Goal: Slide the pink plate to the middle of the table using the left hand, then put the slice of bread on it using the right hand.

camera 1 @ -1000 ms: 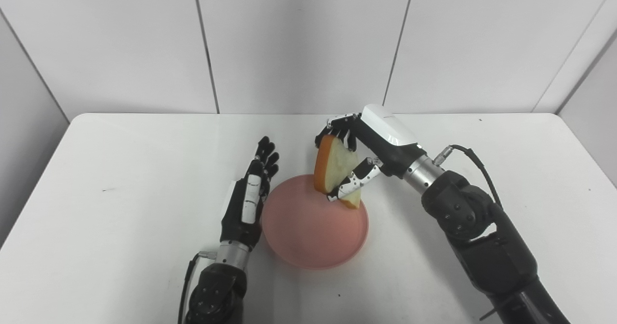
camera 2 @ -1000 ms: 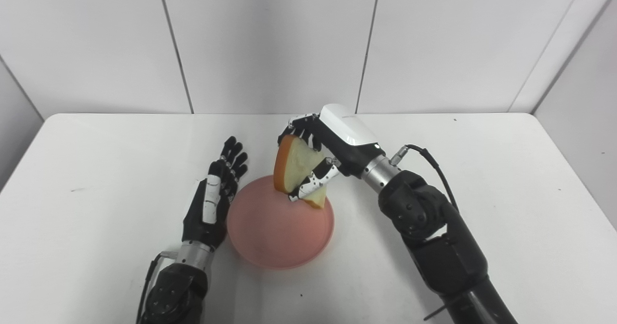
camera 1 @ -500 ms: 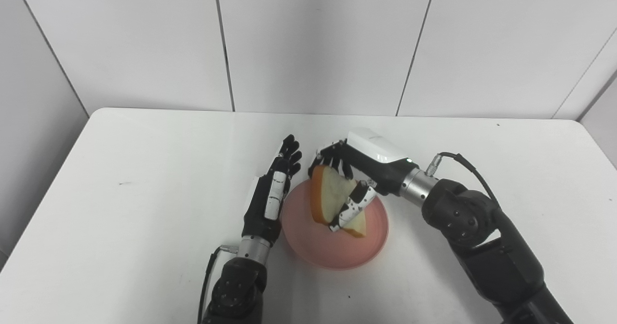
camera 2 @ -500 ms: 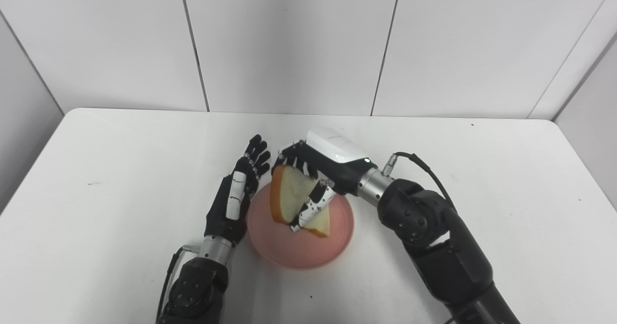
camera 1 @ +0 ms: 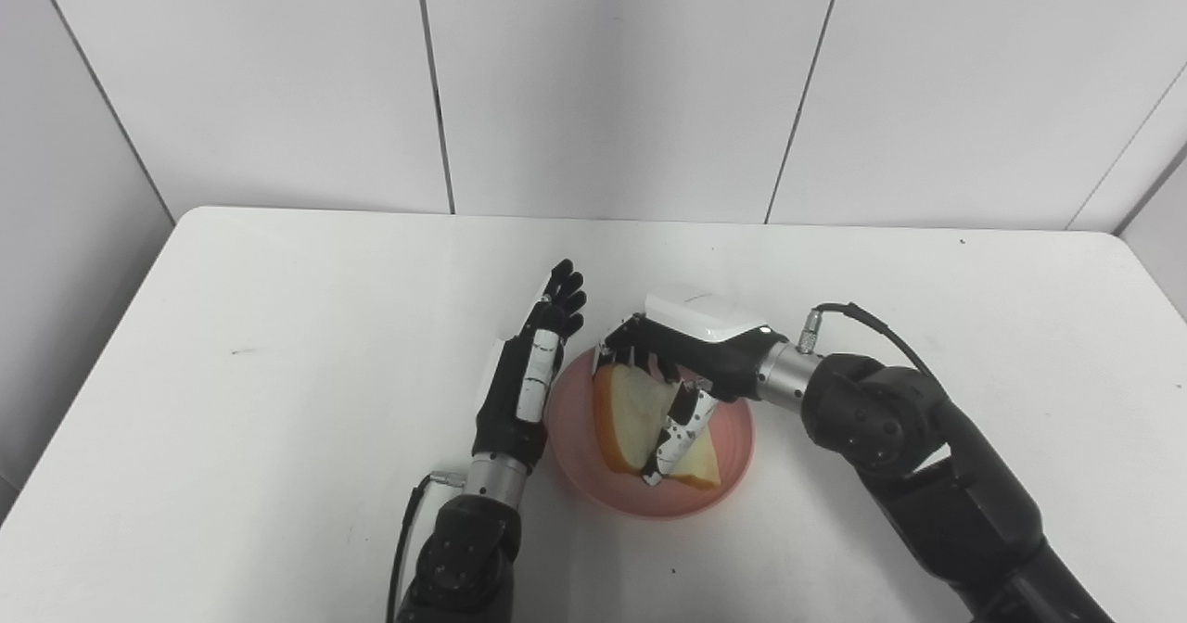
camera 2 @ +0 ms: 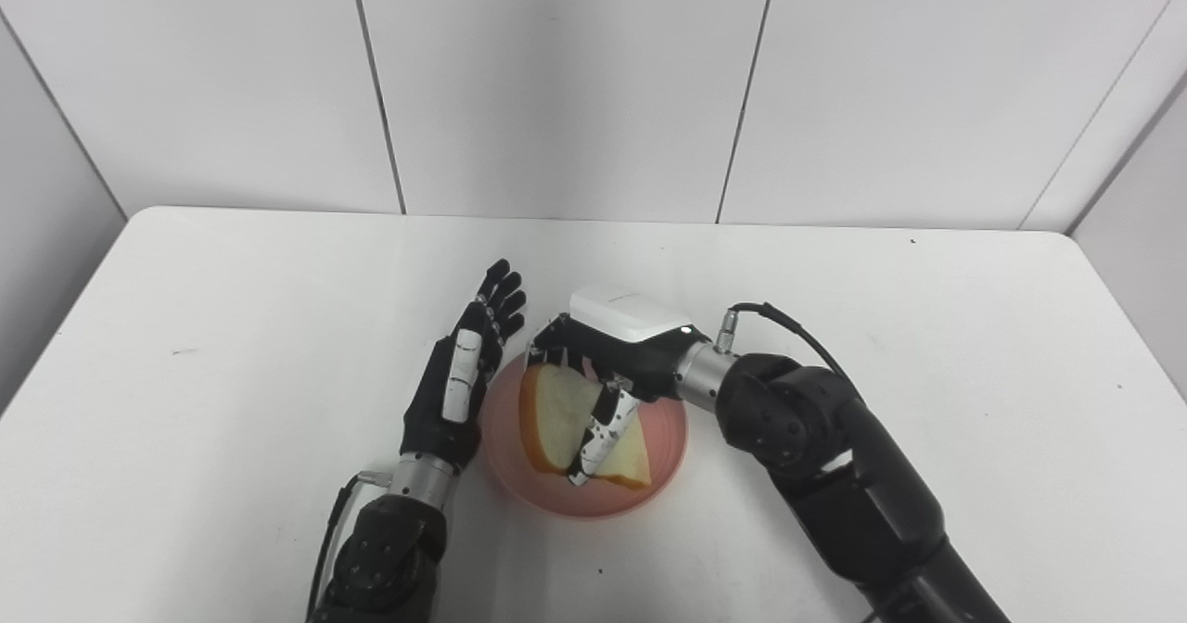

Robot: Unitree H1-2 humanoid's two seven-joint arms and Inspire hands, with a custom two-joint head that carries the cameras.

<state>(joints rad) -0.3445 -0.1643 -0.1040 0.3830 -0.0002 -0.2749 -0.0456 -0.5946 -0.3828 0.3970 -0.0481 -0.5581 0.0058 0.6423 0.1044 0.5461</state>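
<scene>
The pink plate (camera 1: 733, 433) sits near the middle of the white table. Down inside it is the slice of bread (camera 1: 636, 413), pale with an orange crust, tilted, its lower edge at the plate's floor. My right hand (camera 1: 682, 356) is shut on the bread, fingers over its top and thumb across its face. My left hand (camera 1: 529, 382) stands open, fingers straight and together, edge-on against the plate's left rim. In the right eye view the bread (camera 2: 556, 412) and plate (camera 2: 670, 438) show the same way.
The white table (camera 1: 278, 326) is bounded by grey wall panels behind and at both sides. A cable loops off my right wrist (camera 1: 858, 322). A few small dark specks mark the tabletop.
My right hand has lowered the bread from above the plate's far rim down into the plate. The camera view shifted; the left hand stays beside the plate.
</scene>
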